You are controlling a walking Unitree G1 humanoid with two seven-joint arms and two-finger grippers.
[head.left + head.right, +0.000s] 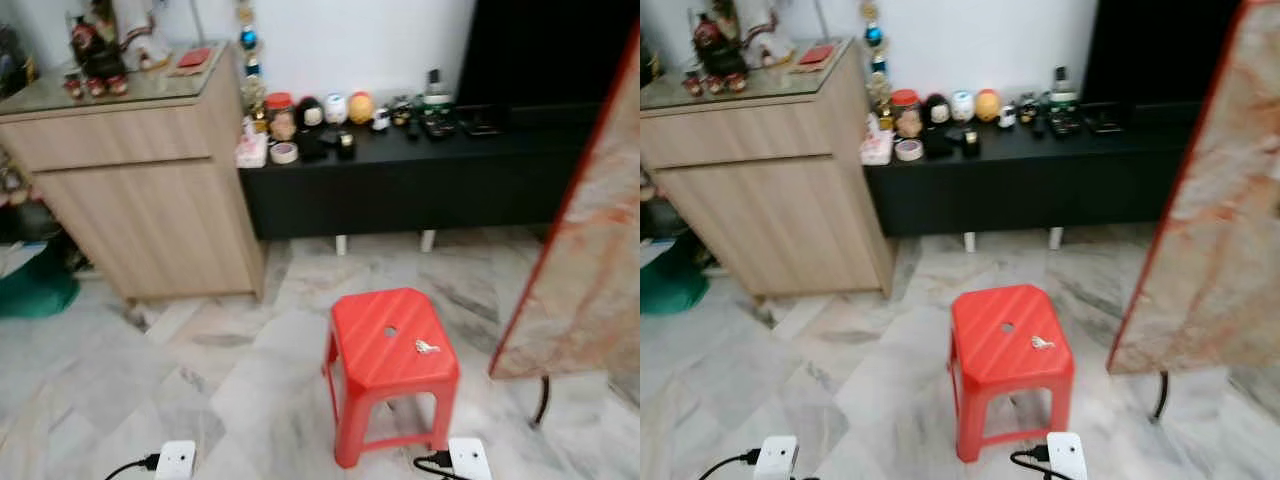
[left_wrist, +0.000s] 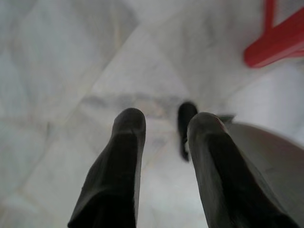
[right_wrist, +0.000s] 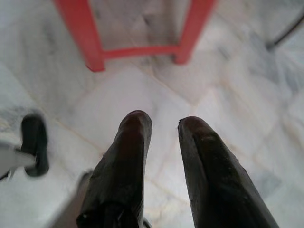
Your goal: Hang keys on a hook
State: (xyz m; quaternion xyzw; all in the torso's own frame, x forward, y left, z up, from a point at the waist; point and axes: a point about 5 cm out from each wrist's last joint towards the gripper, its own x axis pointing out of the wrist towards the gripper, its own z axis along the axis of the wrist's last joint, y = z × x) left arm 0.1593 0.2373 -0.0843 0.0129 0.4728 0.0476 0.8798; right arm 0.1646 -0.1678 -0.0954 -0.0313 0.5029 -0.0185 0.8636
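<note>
Keys (image 1: 428,347) lie on red stool (image 1: 385,340) seat, right side, lower centre of frame, near small hole in seat. Stool stands on marble floor (image 1: 230,370). Wooden cabinet (image 1: 140,200) at upper left, black low shelf (image 1: 420,170) with small ornaments at upper centre. Red-edged panel (image 1: 590,250) leans at right edge. Left gripper (image 2: 164,128) hangs above floor, jaws released, holding nothing. Right gripper (image 3: 164,128) above floor near stool legs, jaws released, also without load.

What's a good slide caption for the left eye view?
Keys lie on a red stool before a wooden cabinet.
</note>
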